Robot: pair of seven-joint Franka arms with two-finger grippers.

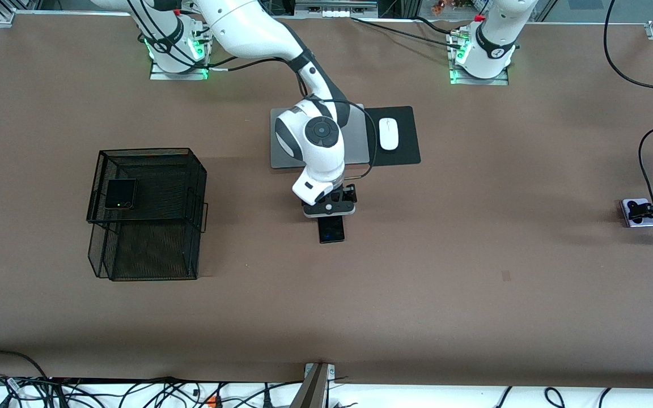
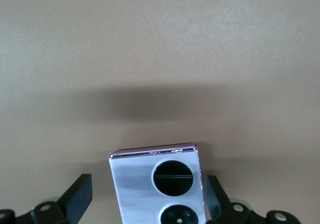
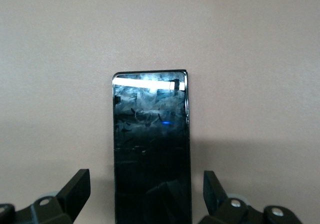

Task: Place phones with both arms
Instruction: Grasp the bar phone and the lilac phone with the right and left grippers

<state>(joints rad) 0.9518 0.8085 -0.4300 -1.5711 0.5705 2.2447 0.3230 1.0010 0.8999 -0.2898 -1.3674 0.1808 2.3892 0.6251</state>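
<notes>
Phones are lying at three separate stations on the brown surface [image 1: 417, 272]. One small square black folded phone [image 1: 120, 194] is resting flat on the upper tier of a black wire-mesh basket [image 1: 151, 238], which is standing toward the right arm's end of the surface.

A long slim black phone [image 1: 331, 229] is lying flat on the surface near its middle, nearer to the front camera than a grey laptop [image 1: 360, 153]. Its glossy face is showing reflections in the right wrist view [image 3: 151, 149]. The right tool [image 1: 329, 211] is sitting low over the end of this phone that is farther from the front camera. In the right wrist view, the right tool [image 3: 147, 196] is standing fully spread, with one finger [image 3: 77, 186] on each long side of the phone and a visible gap on both sides. Nothing is being gripped.

A small square lilac-white phone [image 1: 638, 214] with two black circles is lying flat at the left arm's end of the surface. The left tool [image 1: 644, 211] is positioned low over it. In the left wrist view, the left tool [image 2: 149, 199] is likewise standing fully spread, its fingers [image 2: 80, 194] flanking the lilac-white phone [image 2: 157, 189] without clamping it.

A white computer mouse [image 1: 388, 134] is resting on a black pad [image 1: 403, 153] that is lying just beside the laptop, toward the left arm's end.
</notes>
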